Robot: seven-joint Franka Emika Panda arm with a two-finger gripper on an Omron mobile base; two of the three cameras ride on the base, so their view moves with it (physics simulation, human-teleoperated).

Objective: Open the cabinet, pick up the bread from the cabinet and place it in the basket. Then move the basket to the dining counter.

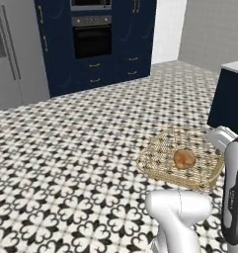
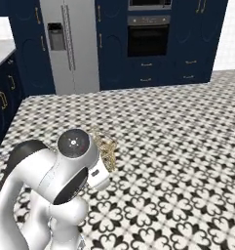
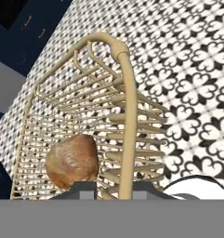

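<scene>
The gold wire-mesh basket (image 1: 160, 160) hangs in the air above the patterned floor, with the round golden-brown bread (image 1: 184, 158) lying in it. My gripper (image 1: 213, 147) is at the basket's right edge. In the hand view the gripper (image 3: 115, 189) is shut on the basket (image 3: 71, 93) rim, a finger on each side of the rim wire, and the bread (image 3: 72, 161) sits just left of the fingers. A corner of the basket (image 2: 106, 148) peeks out beside my arm in the right base view. The dining counter (image 1: 233, 66) stands at the far right. The cabinet is out of view.
Navy tall cabinets with a built-in oven (image 1: 91, 35) line the back wall, and a steel fridge (image 1: 14, 54) stands to their left. A navy base cabinet (image 2: 3, 93) with a light top sits at the left. Open tiled floor (image 1: 66, 148) lies between me and them.
</scene>
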